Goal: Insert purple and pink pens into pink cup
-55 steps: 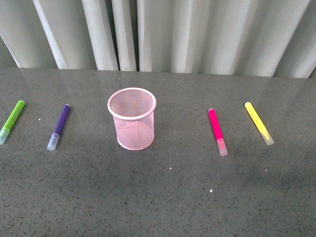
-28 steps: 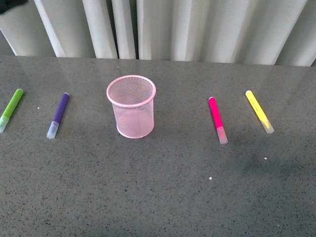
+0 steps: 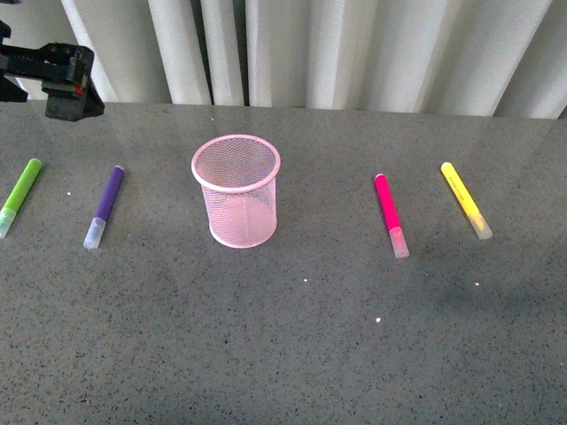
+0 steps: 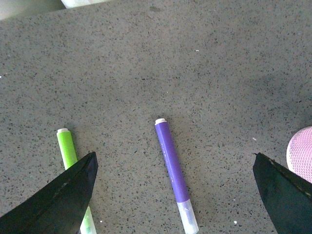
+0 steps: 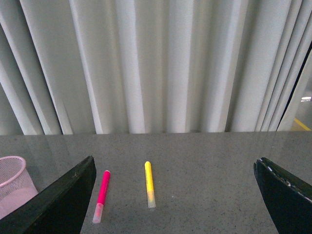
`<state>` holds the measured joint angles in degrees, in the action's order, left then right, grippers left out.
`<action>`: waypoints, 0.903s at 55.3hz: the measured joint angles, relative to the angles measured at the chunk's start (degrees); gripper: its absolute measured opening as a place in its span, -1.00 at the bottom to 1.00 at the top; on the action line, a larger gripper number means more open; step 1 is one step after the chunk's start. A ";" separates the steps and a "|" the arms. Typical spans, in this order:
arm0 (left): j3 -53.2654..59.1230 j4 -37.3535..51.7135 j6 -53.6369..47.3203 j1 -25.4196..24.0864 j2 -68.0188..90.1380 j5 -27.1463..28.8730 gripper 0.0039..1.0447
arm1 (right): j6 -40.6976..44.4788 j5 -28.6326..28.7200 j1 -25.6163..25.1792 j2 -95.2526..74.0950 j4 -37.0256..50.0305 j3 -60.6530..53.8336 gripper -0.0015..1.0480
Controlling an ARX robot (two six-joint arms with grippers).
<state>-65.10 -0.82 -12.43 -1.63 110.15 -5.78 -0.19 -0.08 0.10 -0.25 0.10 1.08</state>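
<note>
Bench [image 3: 292, 345]: a dark speckled surface, backed by a pale pleated curtain [image 3: 354, 53].

Pink cup [image 3: 236, 190]: found standing upright near the middle of the bench, mouth upward.

Purple pen [image 3: 104, 205]: found lying flat on the bench to the left of the pink cup and apart from it, clear cap toward the camera. It is placed between the cup and a green marker [image 3: 19, 195], which lies further left.

Pink pen [image 3: 390, 215]: found lying flat to the right of the cup, well apart from it, clear cap toward the camera. A yellow marker [image 3: 465, 199] lies just beyond it on the right. Both pens are recorded as outside the cup.

Left arm [image 3: 64, 78]: seen at the far left of the front view, raised above the bench. In the left wrist view the left jaws are spread wide with nothing gripped; the purple pen is seen on the bench below the gap between them, untouched.

Right jaws: shown only in the right wrist view, likewise spread wide and gripping nothing. The pink pen and yellow marker are seen on the bench ahead of them.
</note>
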 joint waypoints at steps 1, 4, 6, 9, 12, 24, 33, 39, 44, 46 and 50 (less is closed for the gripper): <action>-0.07 0.15 0.04 0.15 0.44 0.61 0.88 | 0.00 0.00 0.00 0.00 0.00 0.00 0.87; -0.20 0.61 0.02 0.52 1.79 2.14 0.88 | 0.00 -0.02 0.00 0.00 0.00 0.00 0.87; -0.52 0.92 -0.02 0.70 3.39 3.19 0.88 | 0.00 -0.02 0.00 0.00 0.00 0.00 0.87; -1.07 1.18 0.31 0.92 5.95 3.54 0.88 | 0.00 -0.02 0.00 0.00 0.00 0.00 0.87; -1.49 1.18 0.52 1.03 7.93 3.65 0.88 | 0.00 -0.02 0.00 0.00 0.00 0.00 0.87; -4.96 0.46 1.57 0.96 12.74 2.58 0.88 | 0.00 0.00 0.00 0.00 0.00 0.00 0.87; -6.78 0.24 2.01 0.87 14.95 2.36 0.88 | 0.00 0.00 0.00 0.00 0.00 0.00 0.87; -7.37 0.00 2.19 0.83 16.50 2.62 0.88 | 0.00 -0.02 0.00 0.00 0.00 0.00 0.87; -7.93 -0.09 2.43 0.63 17.97 2.78 0.88 | 0.00 -0.02 0.00 0.00 0.00 0.00 0.87; -8.13 -0.11 2.43 0.59 18.40 2.78 0.88 | 0.00 0.00 0.00 0.00 0.00 0.00 0.87; -8.66 -0.11 2.43 0.39 19.45 2.84 0.88 | 0.00 0.00 0.00 0.00 0.00 0.00 0.87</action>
<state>-73.76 -0.93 -10.00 -1.23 129.60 -2.94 -0.19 -0.08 0.10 -0.25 0.10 1.08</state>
